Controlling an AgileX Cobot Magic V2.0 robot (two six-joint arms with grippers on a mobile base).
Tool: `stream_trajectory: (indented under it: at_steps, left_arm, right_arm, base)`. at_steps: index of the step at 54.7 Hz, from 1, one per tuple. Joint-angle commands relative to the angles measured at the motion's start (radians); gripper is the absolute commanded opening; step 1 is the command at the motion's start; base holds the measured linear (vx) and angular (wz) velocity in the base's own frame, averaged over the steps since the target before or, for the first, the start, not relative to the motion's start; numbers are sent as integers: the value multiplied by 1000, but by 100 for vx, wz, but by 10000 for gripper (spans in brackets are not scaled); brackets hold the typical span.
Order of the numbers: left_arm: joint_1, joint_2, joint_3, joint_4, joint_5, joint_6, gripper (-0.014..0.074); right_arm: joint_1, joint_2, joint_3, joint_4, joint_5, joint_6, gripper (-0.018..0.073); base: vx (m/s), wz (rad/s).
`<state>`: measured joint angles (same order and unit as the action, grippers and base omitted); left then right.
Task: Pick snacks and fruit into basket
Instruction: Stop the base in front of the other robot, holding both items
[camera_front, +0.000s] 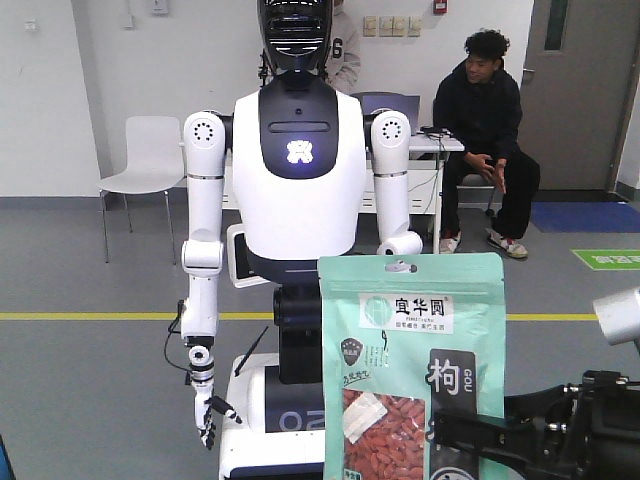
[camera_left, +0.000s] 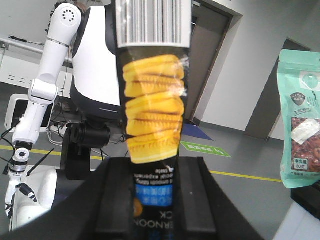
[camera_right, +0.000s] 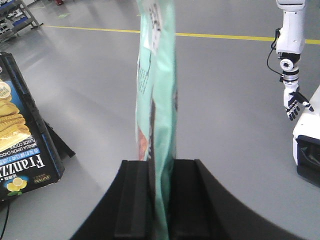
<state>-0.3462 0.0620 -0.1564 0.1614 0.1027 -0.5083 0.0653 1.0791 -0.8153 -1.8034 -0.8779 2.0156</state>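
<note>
Room: grey floor (camera_right: 90, 75) with a yellow line (camera_front: 100, 316) across it, white walls behind.

Nearest, right gripper (camera_right: 160, 167): jaws pinching the lower part of the mint-green snack pouch (camera_front: 412, 360), one on each flat face. The pouch is held upright in the air, white label near the top, red berries visible through the clear window.

Left gripper (camera_left: 154, 167): jaws pinching a black biscuit box (camera_left: 152, 100). It has yellow wafers printed on its face and a barcode at the far end, and it stands up out of the jaws. The two held items are side by side and apart.

Behind them, a white humanoid robot (camera_front: 297, 180) faces the front camera, one arm hanging at its side.

Farther back, a white chair (camera_front: 150, 160) and a seated person (camera_front: 485, 130) near the wall.
</note>
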Motion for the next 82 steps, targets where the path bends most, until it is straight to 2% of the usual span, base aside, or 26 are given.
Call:
stream_trajectory:
  at_steps: [1, 35, 82]
  left_arm:
    - [-4, 13, -32, -3, -94, 1, 3]
    - [-4, 13, -32, -3, -94, 1, 3]
    - [-4, 13, -32, -3, -94, 1, 3]
  right_arm:
    - [-3, -15, -31, 39, 9, -6, -11]
    - [-3, -15, -31, 39, 9, -7, -11]
    - [-3, -15, -31, 39, 9, -6, -11]
  base:
    - [36, 0]
    - [27, 1]
    - [7, 0]
